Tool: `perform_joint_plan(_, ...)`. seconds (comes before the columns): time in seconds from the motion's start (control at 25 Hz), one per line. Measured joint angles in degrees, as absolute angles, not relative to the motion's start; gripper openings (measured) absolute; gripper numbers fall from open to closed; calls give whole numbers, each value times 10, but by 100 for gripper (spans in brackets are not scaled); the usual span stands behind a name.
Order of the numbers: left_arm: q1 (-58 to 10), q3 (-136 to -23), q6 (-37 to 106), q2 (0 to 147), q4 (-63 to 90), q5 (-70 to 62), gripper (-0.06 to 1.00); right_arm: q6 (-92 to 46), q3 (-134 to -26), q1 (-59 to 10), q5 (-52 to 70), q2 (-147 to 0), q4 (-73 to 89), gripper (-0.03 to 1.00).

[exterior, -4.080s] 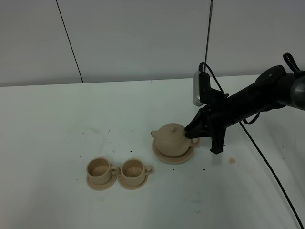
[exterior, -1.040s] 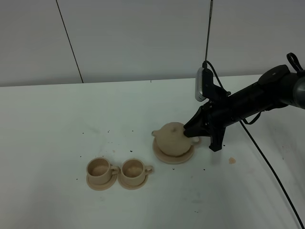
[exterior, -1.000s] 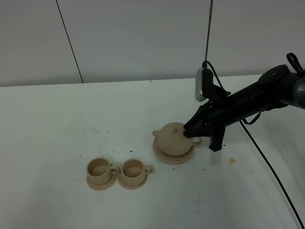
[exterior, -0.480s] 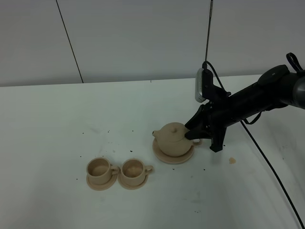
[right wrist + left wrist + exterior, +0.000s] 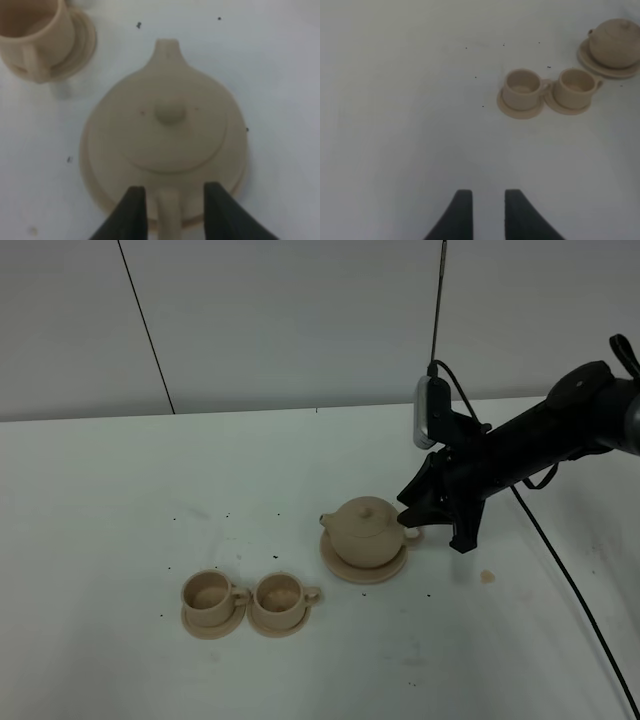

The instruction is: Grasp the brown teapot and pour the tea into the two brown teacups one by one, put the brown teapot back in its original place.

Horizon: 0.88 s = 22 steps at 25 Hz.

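**As the brown teapot point(image 5: 366, 532) sits on its saucer point(image 5: 340, 569), its handle point(image 5: 169, 215) lies between the jaws of the right gripper point(image 5: 170, 195)**

With its spout pointing away from that gripper, the pot's loop handle runs straight back between the jaws. They stand apart on either side of it, with a gap each way. Closing squarely should catch it. The left gripper point(image 5: 487, 212), slightly parted and empty, hangs over bare worktop point(image 5: 395, 100), well apart from the pot.

The right pincer point(image 5: 172, 200) has 2 black tapered fingers point(image 5: 220, 210); its black arm point(image 5: 540, 435) carries 1 grey camera point(image 5: 427, 412) and a thin cable point(image 5: 560, 573).
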<state>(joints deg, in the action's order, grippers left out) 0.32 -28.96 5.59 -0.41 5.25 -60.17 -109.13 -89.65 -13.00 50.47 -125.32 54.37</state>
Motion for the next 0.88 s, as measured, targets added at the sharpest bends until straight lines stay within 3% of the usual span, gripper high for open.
perform_joint_plan(0.52,3,-290,56,-4,53,-602,23,-949,-937,-186,509,-1212,294,28)
perform_joint_plan(0.88,3,-290,56,-4,53,-602,23,-914,-950,-214,505,-1212,245,28)
